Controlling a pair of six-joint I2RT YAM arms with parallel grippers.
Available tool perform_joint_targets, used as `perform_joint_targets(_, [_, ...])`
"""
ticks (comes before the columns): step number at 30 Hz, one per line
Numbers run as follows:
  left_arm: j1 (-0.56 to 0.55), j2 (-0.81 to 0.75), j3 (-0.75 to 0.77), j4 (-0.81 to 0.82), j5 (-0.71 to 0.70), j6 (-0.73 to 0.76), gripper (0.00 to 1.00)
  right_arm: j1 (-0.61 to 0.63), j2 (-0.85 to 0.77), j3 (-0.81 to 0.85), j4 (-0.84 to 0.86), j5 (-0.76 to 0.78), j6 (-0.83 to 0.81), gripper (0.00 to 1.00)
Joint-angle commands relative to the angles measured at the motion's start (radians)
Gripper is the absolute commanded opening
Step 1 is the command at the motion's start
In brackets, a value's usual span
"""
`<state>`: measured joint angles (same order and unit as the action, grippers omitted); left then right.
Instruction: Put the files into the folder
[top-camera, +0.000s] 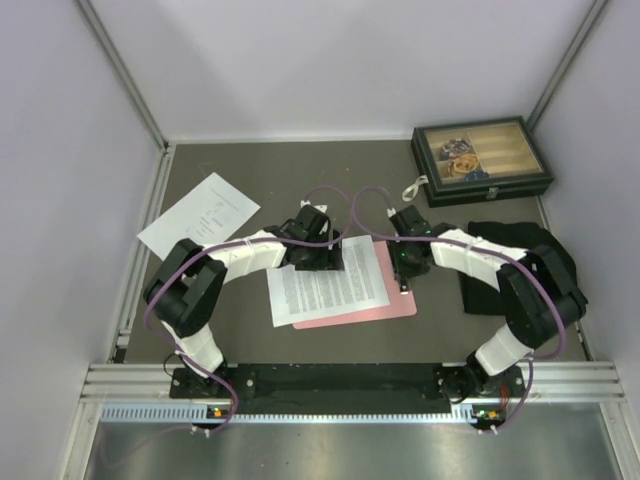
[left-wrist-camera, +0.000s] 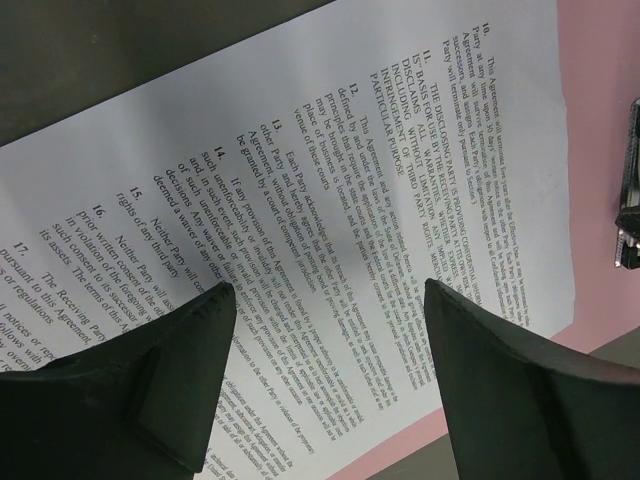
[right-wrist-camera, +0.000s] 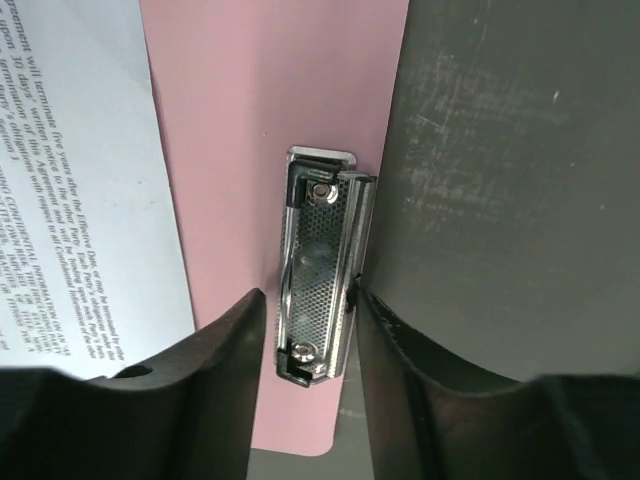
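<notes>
Left gripper (left-wrist-camera: 330, 288) hangs over the densely printed sheet (top-camera: 328, 280) with its jaws wide apart and nothing between them. That sheet lies a bit crooked on the pink clipboard (top-camera: 398, 303), mid-frame in the top view, hanging off its left edge. Right gripper (right-wrist-camera: 310, 295) straddles the metal clip (right-wrist-camera: 320, 270), fingers snug on both sides; honestly can't tell if it's actually squeezing. The sparse sheet (top-camera: 198, 215) sits alone at upper left, well apart.
</notes>
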<state>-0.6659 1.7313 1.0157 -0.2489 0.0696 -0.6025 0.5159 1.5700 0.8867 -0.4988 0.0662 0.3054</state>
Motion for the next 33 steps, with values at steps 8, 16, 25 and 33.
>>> perform_joint_targets(8, [0.006,0.034,-0.011,-0.059,-0.008,0.015,0.81,0.049,0.027,0.086,-0.021,0.161,-0.003,0.30])
perform_joint_targets(16, [0.006,0.030,-0.020,-0.062,-0.019,0.015,0.81,0.049,-0.064,0.113,-0.049,0.137,-0.034,0.52])
perform_joint_targets(25, [0.006,0.022,-0.023,-0.058,0.002,0.003,0.81,0.050,0.022,0.107,0.034,0.075,-0.037,0.42])
perform_joint_targets(33, [0.006,0.017,-0.031,-0.058,0.002,0.001,0.81,0.050,0.056,0.093,0.051,0.101,-0.046,0.45])
